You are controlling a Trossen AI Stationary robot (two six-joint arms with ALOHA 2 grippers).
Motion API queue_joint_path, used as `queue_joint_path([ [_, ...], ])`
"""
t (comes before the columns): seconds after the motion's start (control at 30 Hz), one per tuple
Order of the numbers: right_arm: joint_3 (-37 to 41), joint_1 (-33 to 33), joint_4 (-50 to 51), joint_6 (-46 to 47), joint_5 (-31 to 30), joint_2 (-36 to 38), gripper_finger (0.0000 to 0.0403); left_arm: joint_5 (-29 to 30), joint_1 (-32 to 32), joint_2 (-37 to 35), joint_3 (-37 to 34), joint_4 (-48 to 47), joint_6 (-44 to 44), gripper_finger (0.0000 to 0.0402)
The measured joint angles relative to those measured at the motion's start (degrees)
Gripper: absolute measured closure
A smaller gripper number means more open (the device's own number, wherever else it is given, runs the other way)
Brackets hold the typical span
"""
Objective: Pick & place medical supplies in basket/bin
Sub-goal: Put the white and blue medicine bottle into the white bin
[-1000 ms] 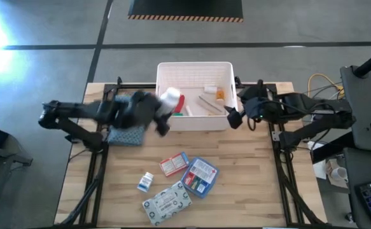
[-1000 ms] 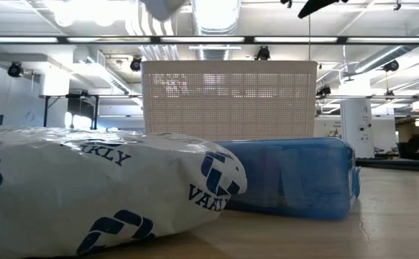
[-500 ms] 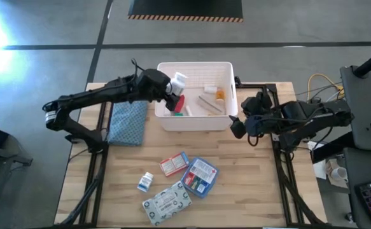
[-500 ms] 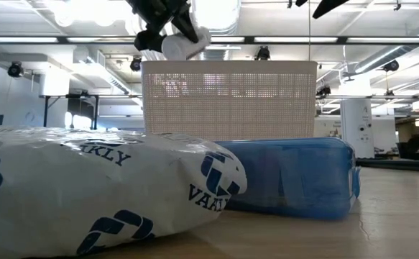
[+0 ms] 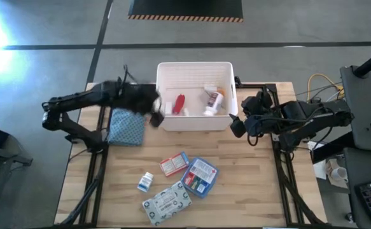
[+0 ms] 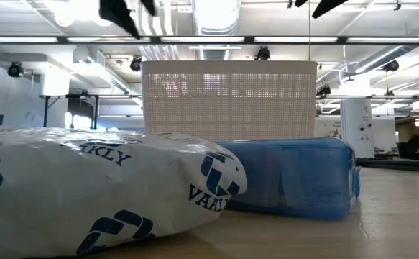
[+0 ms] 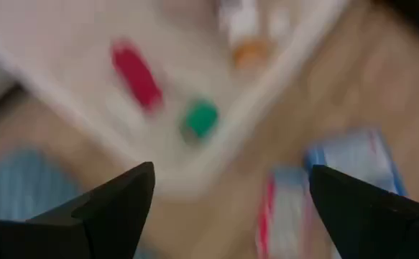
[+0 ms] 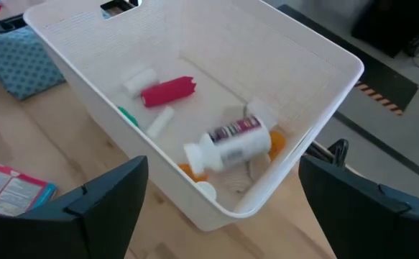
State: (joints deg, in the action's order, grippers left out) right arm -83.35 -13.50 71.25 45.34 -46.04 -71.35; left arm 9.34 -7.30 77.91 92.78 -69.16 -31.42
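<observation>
Tabletop (image 5: 255, 191): four packets (image 5: 200, 176), one bin (image 5: 195, 69)

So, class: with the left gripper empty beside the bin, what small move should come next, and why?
Probably swing the open left gripper from the bin toward the table's front. Four supplies lie there; the red-white packet lies nearest the bin.

**Little legible print on the table**

From my station, the only lettering I could read sat on the white flat pack (image 6: 87, 191) lying nearest the low camera: dark blue capitals "VAA…" beside a round logo, and above them "…AKLY", cut off at its start. Print on the other packets and on the bottle's label in the bin was too small to read.
</observation>
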Motion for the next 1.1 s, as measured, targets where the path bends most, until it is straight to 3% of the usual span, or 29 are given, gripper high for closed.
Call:
queue_joint_path([
  [0.2,0.0,0.0,0.0,0.8,-0.1,0.0,0.0055,6.6,24.4,-0.2,-2.9,-13.8,-31.0,0.0054],
  [0.33,0.0,0.0,-0.2,0.8,-0.5,0.0,0.0055,7.3,37.5,0.2,-9.4,-12.8,-54.7,0.0054],
  [0.5,0.0,0.3,-1.3,0.5,-0.5,0.0,0.0055,7.2,46.9,2.2,-19.3,-4.3,-72.3,0.0054],
  [0.77,0.0,0.3,-2.6,-1.2,-0.6,0.0,0.0055,-2.5,48.5,7.9,-31.9,20.7,-77.2,0.0054],
  [1.1,0.0,0.3,-2.7,-2.1,-0.6,0.0,0.0055,-3.6,48.1,17.5,-29.7,21.2,-77.0,0.0054],
])
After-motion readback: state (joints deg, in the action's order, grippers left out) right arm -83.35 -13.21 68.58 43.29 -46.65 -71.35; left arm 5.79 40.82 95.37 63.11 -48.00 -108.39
